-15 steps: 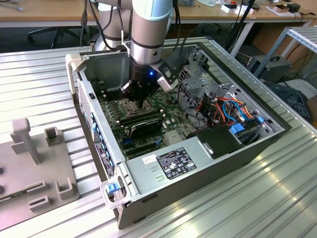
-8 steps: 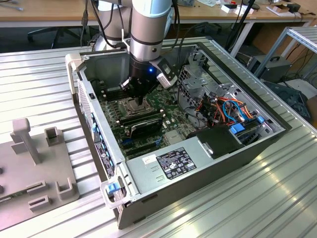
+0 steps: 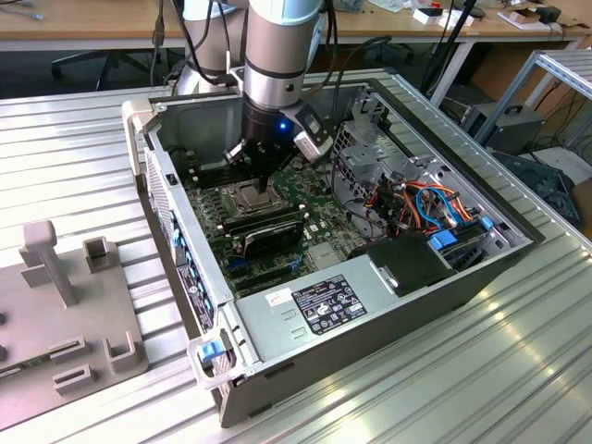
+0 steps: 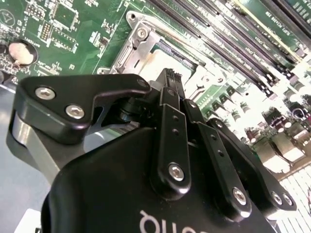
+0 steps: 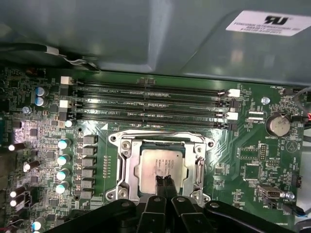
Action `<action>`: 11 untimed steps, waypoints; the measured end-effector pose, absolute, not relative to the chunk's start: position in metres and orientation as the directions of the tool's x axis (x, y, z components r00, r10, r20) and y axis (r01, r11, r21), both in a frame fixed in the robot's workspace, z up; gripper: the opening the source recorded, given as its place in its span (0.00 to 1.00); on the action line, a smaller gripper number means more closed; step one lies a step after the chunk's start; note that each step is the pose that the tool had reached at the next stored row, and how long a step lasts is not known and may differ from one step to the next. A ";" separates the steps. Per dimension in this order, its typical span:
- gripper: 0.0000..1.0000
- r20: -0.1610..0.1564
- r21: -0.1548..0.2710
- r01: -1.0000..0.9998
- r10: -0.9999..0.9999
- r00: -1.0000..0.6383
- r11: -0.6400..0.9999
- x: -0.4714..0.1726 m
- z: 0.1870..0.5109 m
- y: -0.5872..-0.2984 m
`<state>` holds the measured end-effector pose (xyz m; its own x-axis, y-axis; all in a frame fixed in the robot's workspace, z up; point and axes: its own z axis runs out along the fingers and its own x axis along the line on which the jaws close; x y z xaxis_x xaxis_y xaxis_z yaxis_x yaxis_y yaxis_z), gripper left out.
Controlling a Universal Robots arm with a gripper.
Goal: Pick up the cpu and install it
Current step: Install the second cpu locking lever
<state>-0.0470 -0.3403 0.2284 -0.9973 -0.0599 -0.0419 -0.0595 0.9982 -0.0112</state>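
Basically parked over the cpu (image 5: 158, 166), a flat square metal-topped chip lying in the socket (image 5: 127, 167) on the green motherboard (image 5: 245, 160). Gripper (image 5: 164, 182) pinched narrow, tips at the chip's edge. Probably light, stiff, fragile underneath; best held by the edges.

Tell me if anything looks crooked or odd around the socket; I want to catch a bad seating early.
Nothing stands out. In the first wrist view the cpu lies flat and square inside the socket frame, its edges parallel to it. The gripper sits over its near edge, fingers together.
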 end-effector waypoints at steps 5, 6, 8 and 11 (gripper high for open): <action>0.11 -0.042 -0.011 -0.059 -0.060 -0.997 0.998 -0.047 0.241 -0.340; 0.11 -0.042 -0.011 -0.059 -0.060 -0.997 0.998 -0.047 0.241 -0.340; 0.11 -0.042 -0.011 -0.059 -0.060 -0.997 0.998 -0.047 0.241 -0.340; 0.11 -0.042 -0.011 -0.060 -0.060 -0.997 0.998 -0.047 0.241 -0.340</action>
